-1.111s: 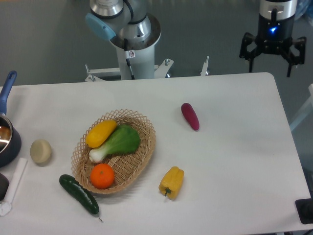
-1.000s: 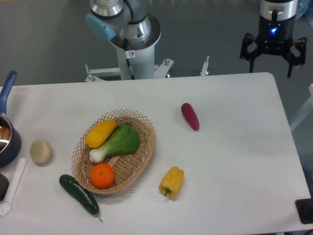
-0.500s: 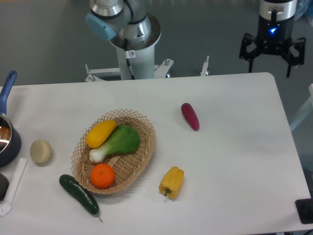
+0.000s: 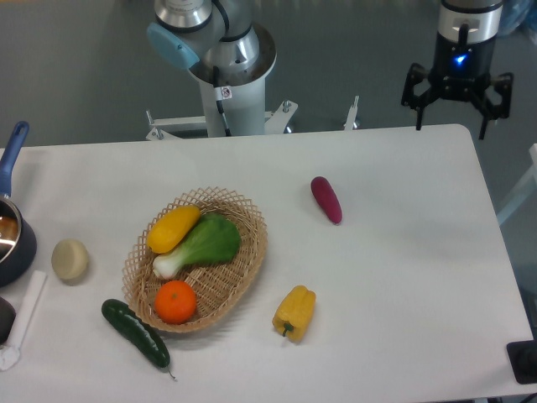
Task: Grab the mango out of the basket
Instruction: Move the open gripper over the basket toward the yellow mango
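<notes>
The mango [image 4: 173, 227] is a smooth yellow-orange oval lying in the upper left of the tan wicker basket [image 4: 245, 269], left of centre on the white table. A green leafy vegetable [image 4: 204, 244] leans against it and a round orange [image 4: 175, 301] sits at the basket's near end. My gripper [image 4: 456, 107] hangs open and empty at the top right, above the table's far right corner, far from the basket.
A yellow bell pepper [image 4: 294, 312] lies right of the basket and a dark red vegetable [image 4: 326, 199] further back. A cucumber [image 4: 135, 333] lies at the basket's lower left, a pale round item [image 4: 70, 259] and a blue pot [image 4: 11, 231] at the left edge. The robot base [image 4: 226, 67] stands behind.
The gripper has shifted slightly left and a little down at the top right. Nothing on the table has moved.
</notes>
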Motion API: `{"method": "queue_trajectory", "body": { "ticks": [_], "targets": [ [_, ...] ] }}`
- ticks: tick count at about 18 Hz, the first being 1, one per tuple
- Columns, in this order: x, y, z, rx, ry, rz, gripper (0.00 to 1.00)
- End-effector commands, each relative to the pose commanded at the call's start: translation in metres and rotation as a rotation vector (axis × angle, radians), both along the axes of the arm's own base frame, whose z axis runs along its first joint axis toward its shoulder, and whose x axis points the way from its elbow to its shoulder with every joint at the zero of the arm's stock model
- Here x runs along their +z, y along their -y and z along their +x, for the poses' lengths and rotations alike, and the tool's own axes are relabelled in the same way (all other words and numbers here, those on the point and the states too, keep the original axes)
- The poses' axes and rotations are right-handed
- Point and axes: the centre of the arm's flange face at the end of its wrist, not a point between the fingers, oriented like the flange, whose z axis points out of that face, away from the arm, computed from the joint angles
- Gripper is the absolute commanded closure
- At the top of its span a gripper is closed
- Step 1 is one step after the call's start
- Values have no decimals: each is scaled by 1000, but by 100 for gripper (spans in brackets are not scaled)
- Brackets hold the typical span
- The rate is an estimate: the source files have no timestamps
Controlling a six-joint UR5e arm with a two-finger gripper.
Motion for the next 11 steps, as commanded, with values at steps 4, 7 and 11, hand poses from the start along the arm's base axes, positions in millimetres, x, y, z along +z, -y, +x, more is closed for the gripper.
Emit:
{"method": "queue_trajectory", "body": {
  "ticks": [4,7,11],
  "targets": [
    [-19,-5,5,10,36,2,0],
    [-26,-15,14,-13,66,56,0],
    [-36,-17,29,25,96,66,0]
  ]
}}
